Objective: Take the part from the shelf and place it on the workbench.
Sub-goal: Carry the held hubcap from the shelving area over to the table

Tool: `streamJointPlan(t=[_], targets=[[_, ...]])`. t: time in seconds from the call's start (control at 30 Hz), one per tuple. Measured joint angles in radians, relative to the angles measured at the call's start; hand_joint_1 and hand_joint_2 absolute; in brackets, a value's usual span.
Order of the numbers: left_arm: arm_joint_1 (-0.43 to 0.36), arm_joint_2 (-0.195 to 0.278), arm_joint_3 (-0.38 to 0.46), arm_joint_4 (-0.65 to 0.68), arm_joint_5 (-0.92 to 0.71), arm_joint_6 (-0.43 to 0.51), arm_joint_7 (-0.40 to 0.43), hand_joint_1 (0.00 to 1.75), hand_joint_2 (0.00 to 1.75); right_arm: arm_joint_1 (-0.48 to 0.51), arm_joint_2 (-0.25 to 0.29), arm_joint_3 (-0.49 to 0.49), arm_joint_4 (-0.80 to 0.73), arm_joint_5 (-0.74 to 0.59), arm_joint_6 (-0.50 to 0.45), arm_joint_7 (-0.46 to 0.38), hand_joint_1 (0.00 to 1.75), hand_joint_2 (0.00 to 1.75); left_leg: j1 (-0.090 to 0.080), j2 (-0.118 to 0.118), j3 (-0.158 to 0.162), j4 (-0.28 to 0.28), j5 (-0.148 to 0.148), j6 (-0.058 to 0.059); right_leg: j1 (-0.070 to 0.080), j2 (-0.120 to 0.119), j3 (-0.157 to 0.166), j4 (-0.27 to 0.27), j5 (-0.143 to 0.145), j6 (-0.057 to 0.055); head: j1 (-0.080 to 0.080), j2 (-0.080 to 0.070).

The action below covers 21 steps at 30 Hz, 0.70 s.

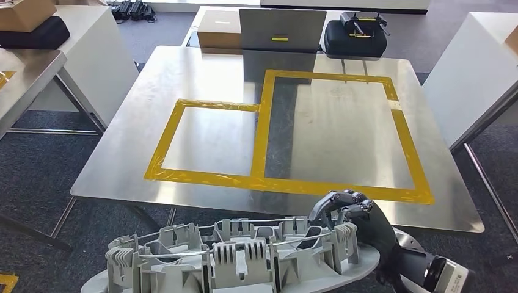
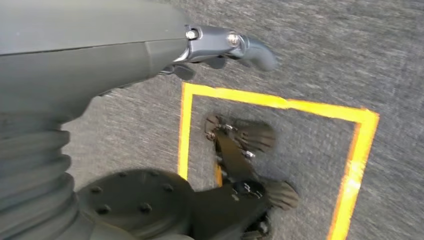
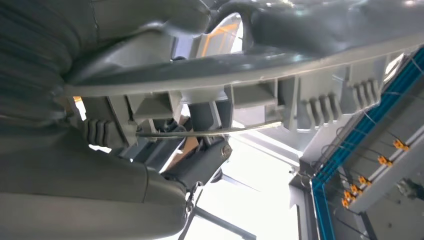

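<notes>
Gripping one side of the grey plastic part (image 1: 238, 256), the right robot hand (image 1: 354, 220) has its dark fingers curled over the ribbed edge, holding the round moulded piece low and level in front of the robot's body, short of the near edge of the worktop (image 1: 122, 152). In the right wrist view the same part (image 3: 280, 75) lies across the right robot hand (image 3: 125, 145), a thin wire running along its clips. The left robot hand (image 2: 225, 47) hangs over the dark carpet (image 2: 325, 45), above a square of yellow tape (image 2: 280, 102) on the floor; it holds nothing, and whether its fingers are spread or curled I cannot tell. Beyond the part, the steel worktop carries two joined rectangles of yellow tape (image 1: 256, 177). At its far side stand a grey panel (image 1: 282, 32), a cardboard box (image 1: 218, 30) and a black case (image 1: 355, 36).
</notes>
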Motion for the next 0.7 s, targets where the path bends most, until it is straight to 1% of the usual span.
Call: streamJointPlan(t=[0.03, 0.07, 0.1, 0.13, 0.17, 0.2, 0.23, 0.27, 0.3, 0.33, 0.37, 0.4, 0.47, 0.53, 0.63, 0.7], targets=[[-0.001, 0.000, 0.001, 0.000, 0.000, 0.001, 0.000, 0.00, 1.75, 0.002, 0.000, -0.001, -0.005, 0.006, -0.005, -0.005, 1.75, 1.75, 0.001, 0.000, -0.015, 0.035, -0.006, -0.004, -0.001, 0.000, 0.012, -0.002, -0.004, -0.006, -0.002, 0.000], [-0.003, 0.000, 0.001, 0.000, 0.001, 0.002, 0.000, 0.00, 1.75, 0.003, 0.000, -0.002, -0.009, 0.012, -0.011, -0.012, 1.75, 1.75, 0.002, 0.001, -0.045, 0.090, -0.019, -0.006, -0.002, 0.000, 0.023, -0.003, -0.010, -0.009, -0.005, 0.000], [-0.003, -0.001, 0.001, 0.000, 0.001, 0.004, 0.001, 0.00, 1.75, 0.004, 0.000, -0.003, -0.014, 0.019, -0.018, -0.018, 1.75, 1.75, 0.003, 0.001, -0.085, 0.153, -0.041, -0.008, -0.002, 0.001, 0.031, -0.003, -0.018, -0.012, -0.007, 0.000], [-0.002, -0.001, 0.002, 0.000, 0.001, 0.004, 0.001, 0.00, 1.75, 0.006, 0.000, -0.005, -0.018, 0.028, -0.027, -0.025, 1.75, 1.75, 0.003, 0.001, -0.127, 0.210, -0.070, -0.010, -0.002, 0.002, 0.039, -0.003, -0.026, -0.013, -0.010, 0.000], [-0.001, -0.001, 0.003, 0.000, 0.001, 0.006, 0.002, 0.00, 1.75, 0.009, 0.000, -0.007, -0.023, 0.040, -0.036, -0.029, 1.75, 1.75, 0.004, 0.001, -0.160, 0.245, -0.095, -0.011, -0.001, 0.003, 0.050, -0.003, -0.036, -0.014, -0.011, 0.000], [0.001, 0.000, 0.004, 0.000, 0.001, 0.006, 0.003, 0.00, 1.75, 0.012, -0.001, -0.009, -0.028, 0.052, -0.045, -0.033, 1.75, 1.75, 0.004, 0.001, -0.180, 0.250, -0.107, -0.011, -0.001, 0.005, 0.062, -0.003, -0.045, -0.013, -0.012, 0.000], [0.003, 0.000, 0.006, 0.000, 0.001, 0.008, 0.003, 0.00, 1.75, 0.015, -0.001, -0.012, -0.035, 0.064, -0.055, -0.036, 1.75, 1.75, 0.004, 0.001, -0.185, 0.224, -0.094, -0.011, -0.001, 0.007, 0.076, -0.003, -0.055, -0.012, -0.014, 0.000], [0.003, 0.001, 0.007, 0.000, 0.001, 0.009, 0.002, 0.00, 1.75, 0.018, -0.001, -0.015, -0.043, 0.076, -0.064, -0.040, 1.75, 1.75, 0.004, 0.001, -0.178, 0.172, -0.054, -0.011, -0.002, 0.008, 0.091, -0.002, -0.065, -0.010, -0.015, 0.000], [0.004, 0.002, 0.008, 0.000, 0.001, 0.009, 0.001, 0.00, 1.75, 0.020, -0.002, -0.019, -0.052, 0.086, -0.072, -0.044, 1.75, 1.75, 0.004, 0.001, -0.167, 0.106, 0.006, -0.010, -0.001, 0.008, 0.103, -0.002, -0.075, -0.007, -0.017, 0.000], [0.005, 0.002, 0.008, 0.000, 0.001, 0.010, -0.001, 0.00, 1.75, 0.023, -0.004, -0.022, -0.061, 0.095, -0.080, -0.049, 1.75, 1.75, 0.003, 0.001, -0.159, 0.052, 0.054, -0.007, 0.000, 0.009, 0.113, 0.001, -0.085, -0.004, -0.018, 0.000], [0.005, 0.002, 0.009, 0.000, 0.000, 0.011, -0.004, 0.00, 1.75, 0.025, -0.006, -0.026, -0.071, 0.101, -0.086, -0.053, 1.75, 1.75, 0.002, 0.002, -0.152, 0.017, 0.092, -0.002, 0.002, 0.009, 0.118, 0.004, -0.095, 0.001, -0.018, 0.000], [0.005, 0.002, 0.009, 0.000, 0.000, 0.012, -0.006, 0.00, 1.75, 0.028, -0.009, -0.028, -0.082, 0.106, -0.091, -0.056, 1.75, 1.75, 0.002, 0.002, -0.150, 0.000, 0.114, 0.002, 0.005, 0.010, 0.121, 0.008, -0.104, 0.004, -0.018, 0.000], [0.004, 0.001, 0.009, 0.000, 0.000, 0.013, -0.009, 0.00, 1.75, 0.032, -0.016, -0.032, -0.103, 0.113, -0.097, -0.059, 1.75, 1.75, 0.002, 0.001, -0.147, 0.000, 0.119, 0.007, 0.008, 0.010, 0.122, 0.010, -0.110, 0.003, -0.017, 0.000], [0.003, 0.000, 0.009, 0.000, -0.001, 0.013, -0.011, 0.00, 1.75, 0.035, -0.023, -0.033, -0.121, 0.121, -0.103, -0.061, 1.75, 1.75, 0.001, 0.000, -0.148, -0.001, 0.117, 0.011, 0.009, 0.009, 0.125, 0.003, -0.109, -0.003, -0.016, 0.000], [0.000, 0.001, 0.009, -0.001, -0.003, 0.015, -0.012, 0.00, 1.75, 0.048, -0.030, -0.034, -0.147, 0.141, -0.120, -0.065, 1.75, 1.75, 0.001, -0.001, -0.147, -0.002, 0.111, 0.020, 0.009, 0.008, 0.133, -0.012, -0.114, 0.006, -0.015, 0.000], [-0.001, 0.000, 0.010, -0.001, -0.004, 0.016, -0.012, 0.00, 1.75, 0.061, -0.033, -0.033, -0.163, 0.156, -0.131, -0.068, 1.75, 1.75, 0.001, -0.001, -0.146, -0.002, 0.108, 0.022, 0.009, 0.007, 0.136, -0.017, -0.115, 0.011, -0.015, 0.000]])
